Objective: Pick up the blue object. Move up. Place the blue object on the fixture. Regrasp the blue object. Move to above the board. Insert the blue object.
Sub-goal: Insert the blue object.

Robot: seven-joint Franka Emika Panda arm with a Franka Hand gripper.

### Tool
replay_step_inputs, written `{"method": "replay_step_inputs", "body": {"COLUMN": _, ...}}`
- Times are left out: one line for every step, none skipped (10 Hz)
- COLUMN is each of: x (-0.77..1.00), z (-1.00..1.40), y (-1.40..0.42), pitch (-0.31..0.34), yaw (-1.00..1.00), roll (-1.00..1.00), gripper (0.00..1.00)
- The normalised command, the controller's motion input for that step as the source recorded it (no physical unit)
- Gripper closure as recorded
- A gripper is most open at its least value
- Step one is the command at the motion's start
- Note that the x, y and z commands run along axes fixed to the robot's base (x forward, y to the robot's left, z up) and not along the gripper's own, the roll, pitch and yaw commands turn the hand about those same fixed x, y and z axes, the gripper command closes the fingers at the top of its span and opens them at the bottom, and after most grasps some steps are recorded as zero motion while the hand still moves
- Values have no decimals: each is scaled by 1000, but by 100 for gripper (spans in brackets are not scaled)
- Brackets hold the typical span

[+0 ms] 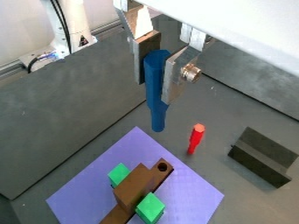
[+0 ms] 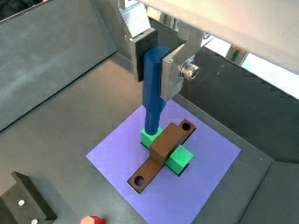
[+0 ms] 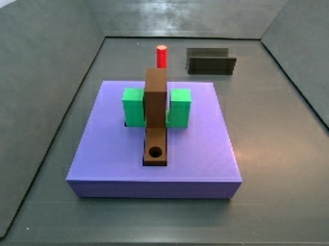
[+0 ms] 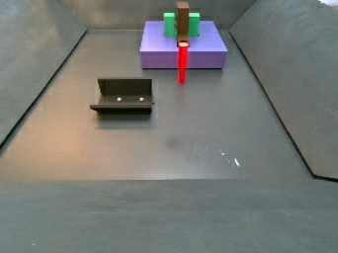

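1. The gripper (image 1: pixel 163 66) hangs high over the floor, its silver fingers (image 2: pixel 176 63) clamped on the blue object (image 2: pixel 153 87), which hangs upright above the board (image 2: pixel 128 145)
2. The board (image 3: pixel 115 144) lies toward one end of the grey floor, bearing two green blocks (image 3: pixel 180 108) and a brown strip (image 3: pixel 156 115)
3. The fixture (image 4: pixel 123 96) sits well apart from the board
4. A red peg (image 3: pixel 162 56) stands upright beside the board's edge

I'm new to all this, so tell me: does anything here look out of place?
Only the red peg looks stray: it stands upright on the grey floor beside the board, not on it. The gripper, above the board, holds the blue object upright.
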Motion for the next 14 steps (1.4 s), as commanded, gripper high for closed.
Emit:
{"method": "replay_step_inputs", "body": {"x": 0, "z": -271, "y": -154, "pitch": 27, "yaw": 31, "roll": -266, "gripper": 100}}
{"method": "replay_step_inputs", "body": {"x": -60, "z": -443, "y": -466, "pitch": 29, "yaw": 23, "roll": -304, "gripper": 100}}
{"method": "replay_step_inputs", "body": {"x": 0, "z": -254, "y": -731, "pitch": 136, "yaw": 63, "roll": -291, "gripper": 100}}
{"method": "replay_step_inputs", "body": {"x": 0, "z": -363, "y": -829, "pitch": 146, "yaw": 43, "roll": -221, "gripper": 100}}
{"method": "replay_step_inputs", "body": {"x": -109, "z": -546, "y": -894, "pitch": -21, "yaw": 220, "roll": 86, "gripper": 100}}
{"method": "replay_step_inputs", "body": {"x": -63, "z": -549, "y": -871, "pitch": -51, "yaw": 163, "roll": 181, "gripper": 100}}
{"method": "replay_step_inputs", "body": {"x": 0, "z": -540, "y": -806, "pitch": -74, "yaw": 149, "roll": 217, "gripper": 100}}
{"method": "replay_step_inputs", "body": {"x": 0, "z": -623, "y": -857, "pitch": -90, "yaw": 240, "roll": 0, "gripper": 100}}
{"method": "replay_step_inputs", "body": {"x": 0, "z": -589, "y": -743, "pitch": -130, "yaw": 283, "roll": 0, "gripper": 100}}
{"method": "replay_step_inputs", "body": {"x": 0, "z": -449, "y": -337, "pitch": -79, "yaw": 151, "roll": 189, "gripper": 100}}
{"method": "replay_step_inputs", "body": {"x": -37, "z": -394, "y": -246, "pitch": -99, "yaw": 157, "roll": 9, "gripper": 100}}
{"method": "replay_step_inputs", "body": {"x": 94, "z": -374, "y": -200, "pitch": -110, "yaw": 300, "roll": 67, "gripper": 100}}
{"method": "replay_step_inputs", "body": {"x": 26, "z": -231, "y": 0, "pitch": -94, "yaw": 200, "roll": 379, "gripper": 100}}
{"method": "replay_step_inputs", "body": {"x": 137, "z": -457, "y": 37, "pitch": -117, "yaw": 191, "roll": 171, "gripper": 100}}
